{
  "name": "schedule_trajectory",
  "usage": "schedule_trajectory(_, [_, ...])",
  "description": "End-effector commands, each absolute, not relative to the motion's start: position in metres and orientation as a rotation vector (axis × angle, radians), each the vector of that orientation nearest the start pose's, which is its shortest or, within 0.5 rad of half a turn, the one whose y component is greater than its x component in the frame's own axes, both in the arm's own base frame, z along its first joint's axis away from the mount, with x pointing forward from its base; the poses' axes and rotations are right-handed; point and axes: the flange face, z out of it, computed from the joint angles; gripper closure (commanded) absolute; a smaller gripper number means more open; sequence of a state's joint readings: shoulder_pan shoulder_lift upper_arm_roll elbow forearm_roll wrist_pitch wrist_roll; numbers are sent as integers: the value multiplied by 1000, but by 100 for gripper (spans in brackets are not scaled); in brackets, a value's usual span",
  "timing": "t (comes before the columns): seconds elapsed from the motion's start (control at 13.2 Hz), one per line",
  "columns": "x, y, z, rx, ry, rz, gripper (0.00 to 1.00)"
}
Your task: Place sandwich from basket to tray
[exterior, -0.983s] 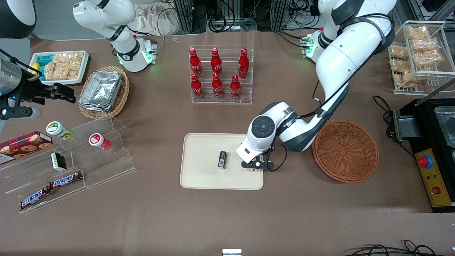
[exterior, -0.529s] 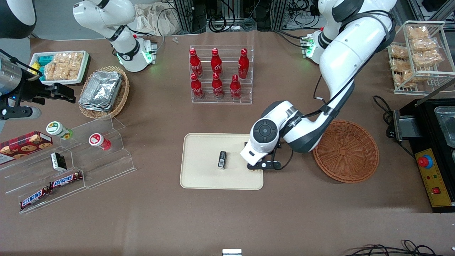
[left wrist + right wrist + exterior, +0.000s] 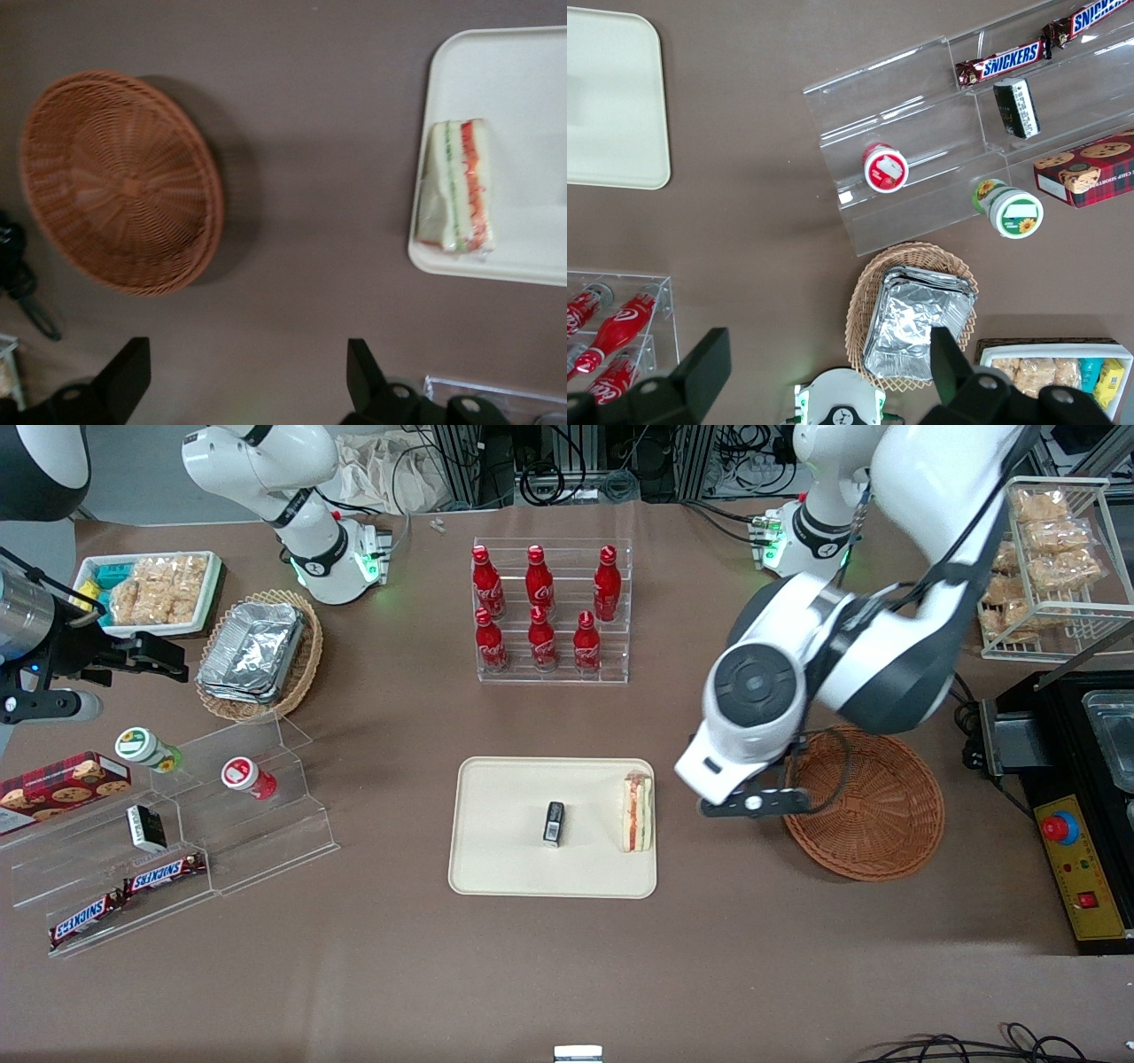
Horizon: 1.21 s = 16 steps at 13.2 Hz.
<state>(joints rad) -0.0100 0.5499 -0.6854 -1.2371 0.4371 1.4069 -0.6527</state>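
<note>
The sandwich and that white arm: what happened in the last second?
The gripper let go of the sandwich, opened its jaws, and rose away from the tray toward the basket. The sandwich stays on the tray's edge nearest the basket. The small dark item and basket have not moved.
</note>
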Motion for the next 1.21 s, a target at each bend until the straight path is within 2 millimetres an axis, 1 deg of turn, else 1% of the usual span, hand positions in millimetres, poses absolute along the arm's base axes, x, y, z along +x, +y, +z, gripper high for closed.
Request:
schedule_trajectory(0.0, [587,-258,526,-2867,-64,207,1])
schedule_trajectory(0.08, [588,-241,533,-2858,-102,218,1])
schedule_trajectory(0.15, [590,-225,536,-2864,-146,258,1])
schedule_trajectory(0.23, [585,-211,549,-2883,-209,294,1])
schedule_trajectory(0.3, [586,-199,554,-2886,-242,296,1])
schedule_trajectory(0.61, [599,-154,556,-2892,-337,310,1])
schedule_trajectory(0.68, [601,-148,558,-2893,-351,309,1])
schedule_trajectory(0.76, [606,-125,559,-2893,-405,316,1])
schedule_trajectory(0.83, [608,-109,559,-2893,-438,323,1])
schedule_trajectory(0.91, [610,-103,558,-2904,-427,335,1])
schedule_trajectory(0.98, [611,-93,558,-2935,-341,364,1])
schedule_trajectory(1.06, [612,-75,556,-2950,-252,402,1])
schedule_trajectory(1.13, [612,-62,558,-2968,-264,421,1])
